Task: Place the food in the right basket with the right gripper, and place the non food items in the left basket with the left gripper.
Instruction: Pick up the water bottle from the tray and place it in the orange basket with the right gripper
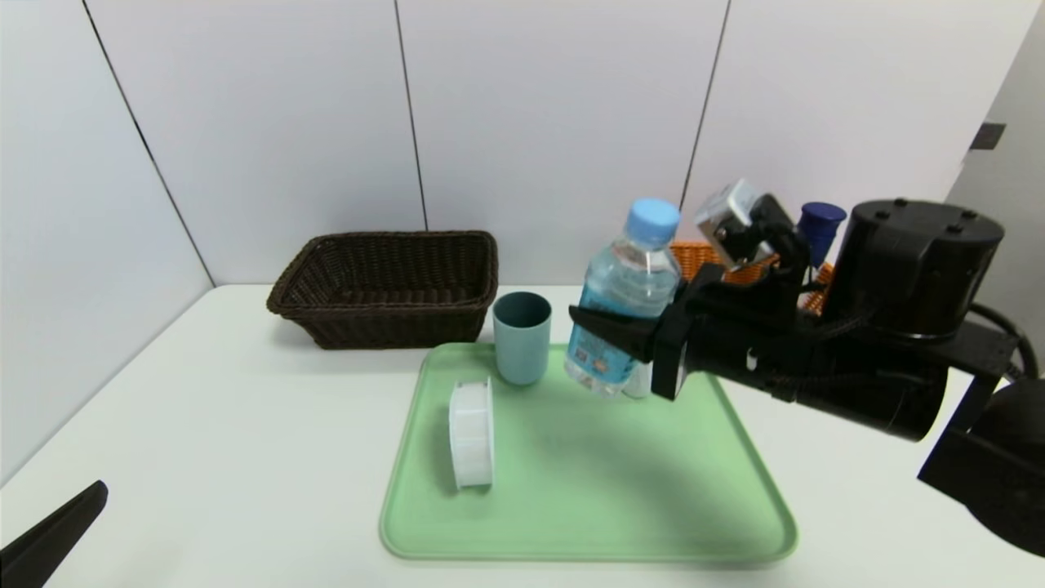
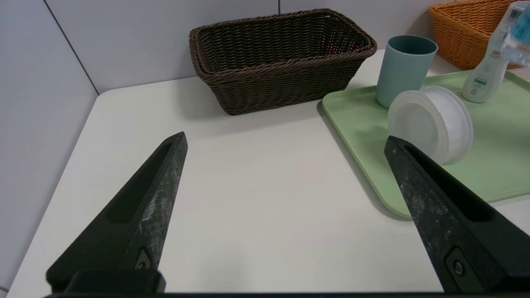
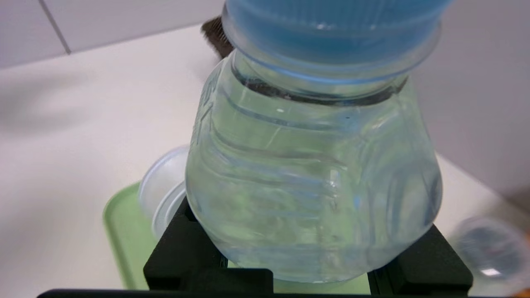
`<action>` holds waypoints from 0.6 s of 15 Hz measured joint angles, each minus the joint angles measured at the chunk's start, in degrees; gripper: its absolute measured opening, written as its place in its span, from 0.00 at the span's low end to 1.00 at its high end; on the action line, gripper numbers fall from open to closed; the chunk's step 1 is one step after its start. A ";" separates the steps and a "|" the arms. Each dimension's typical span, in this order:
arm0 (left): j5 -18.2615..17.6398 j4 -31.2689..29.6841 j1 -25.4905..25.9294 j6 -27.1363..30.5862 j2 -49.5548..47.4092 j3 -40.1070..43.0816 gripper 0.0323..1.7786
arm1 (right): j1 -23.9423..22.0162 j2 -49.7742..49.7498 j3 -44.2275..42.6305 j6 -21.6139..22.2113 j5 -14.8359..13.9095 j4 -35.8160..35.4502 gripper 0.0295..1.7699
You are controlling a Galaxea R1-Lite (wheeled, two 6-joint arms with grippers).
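My right gripper (image 1: 608, 331) is shut on the clear water bottle (image 1: 627, 296) with a light-blue cap. The bottle hangs tilted just above the green tray (image 1: 588, 490). In the right wrist view its body (image 3: 310, 186) fills the space between the black fingers (image 3: 178, 244). The slim small white bottle (image 2: 486, 70) stands on the tray right behind it. A teal-grey cup (image 1: 522, 335) and a round white case (image 1: 472, 433) on its edge are also on the tray. The dark brown basket (image 1: 384, 286) is at the back left. The orange basket (image 1: 698, 257) is mostly hidden behind the right arm. My left gripper (image 2: 285, 137) is open over bare table.
A navy cap (image 1: 820, 224) pokes up behind the right arm, over the orange basket; the rest of that bottle is hidden. White wall panels close the table at the back and on the left. The left gripper (image 1: 53, 535) sits parked at the near left corner.
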 joint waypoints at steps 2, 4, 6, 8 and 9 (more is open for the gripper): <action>0.00 -0.09 0.00 -0.02 0.01 -0.11 0.95 | -3.41 -2.10 -5.46 0.87 -0.50 5.05 0.47; -0.13 -0.09 0.00 0.00 0.11 -0.38 0.95 | -7.69 -3.61 -9.53 1.27 -0.69 8.63 0.47; -1.10 -0.16 0.00 0.00 0.28 -0.52 0.95 | -11.63 -4.33 -12.19 1.39 -0.72 10.25 0.47; -1.38 -0.60 0.00 -0.02 1.11 -0.85 0.95 | -14.56 -4.35 -13.59 1.39 -0.66 10.72 0.47; -1.38 -1.34 0.00 -0.05 1.94 -1.23 0.95 | -15.38 -4.28 -13.86 1.38 -0.67 10.72 0.47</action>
